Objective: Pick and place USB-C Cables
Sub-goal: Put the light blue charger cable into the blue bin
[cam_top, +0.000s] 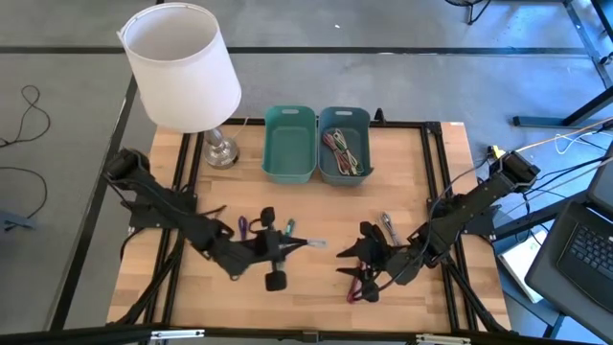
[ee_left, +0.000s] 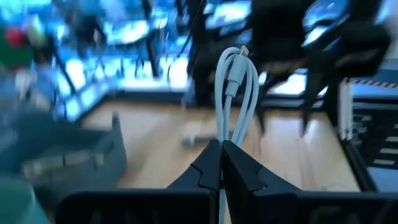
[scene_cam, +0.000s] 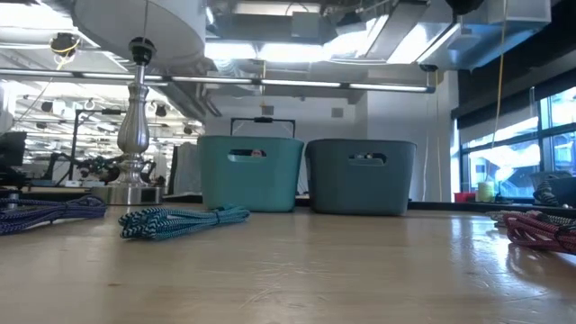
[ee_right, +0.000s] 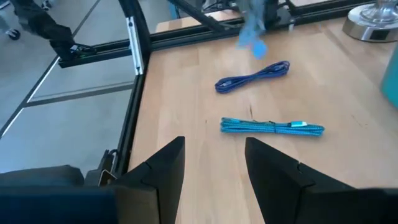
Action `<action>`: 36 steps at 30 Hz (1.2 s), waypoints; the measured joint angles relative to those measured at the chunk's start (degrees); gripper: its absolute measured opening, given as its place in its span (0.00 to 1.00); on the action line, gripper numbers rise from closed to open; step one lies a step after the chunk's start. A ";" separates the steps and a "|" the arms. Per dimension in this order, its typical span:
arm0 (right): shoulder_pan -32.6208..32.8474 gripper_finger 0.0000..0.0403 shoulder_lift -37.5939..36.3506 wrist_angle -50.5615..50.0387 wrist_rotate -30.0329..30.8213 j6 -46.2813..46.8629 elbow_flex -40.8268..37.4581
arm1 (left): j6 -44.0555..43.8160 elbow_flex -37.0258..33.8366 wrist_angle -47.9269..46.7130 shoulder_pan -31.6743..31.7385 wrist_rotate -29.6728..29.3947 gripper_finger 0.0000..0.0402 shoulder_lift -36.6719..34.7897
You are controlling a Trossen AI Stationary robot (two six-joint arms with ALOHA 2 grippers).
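- In the left wrist view, we see the left gripper (ee_left: pixel 221 163) at bottom centre, fingers pressed together and pinching a pale grey cable (ee_left: pixel 237 87) that loops upward between them.
- In the right wrist view, the right gripper (ee_right: pixel 211 163) sits at bottom centre with its fingers spread and nothing between them, above bare table (ee_right: pixel 186 93).
- Beyond those fingers we find a teal cable (ee_right: pixel 272 127) at centre, then a purple cable (ee_right: pixel 253 76) above it in the frame, apart from it.
- In the low view, the teal cable lies left of centre, the purple one at the left edge, and a red cable (scene_cam: pixel 540 229) at the right edge.
- In the high view, both grippers occupy the lower middle of the frame, left gripper left of centre, right gripper right of centre.
- At upper centre stand two teal bins: the left bin (cam_top: pixel 289 144) shows no cables; the right bin (cam_top: pixel 345 144) holds several bundled cables (cam_top: pixel 347 153).
- A lamp (cam_top: pixel 182 67) stands at upper left.
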 joint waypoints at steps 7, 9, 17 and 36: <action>-0.12 0.43 0.01 4.64 3.50 -6.64 0.00 | 19.57 0.02 14.78 0.54 17.09 0.00 -1.76; -0.12 0.43 0.02 7.85 3.65 -9.93 0.00 | 20.49 0.02 16.90 1.97 23.66 0.00 -1.79; -0.13 0.43 0.02 19.68 3.82 -21.19 0.00 | 16.88 0.02 17.71 9.14 34.51 0.00 -1.79; -6.98 0.43 0.02 26.27 -2.50 -27.08 0.00 | 15.70 0.02 17.73 11.01 39.09 0.00 -1.79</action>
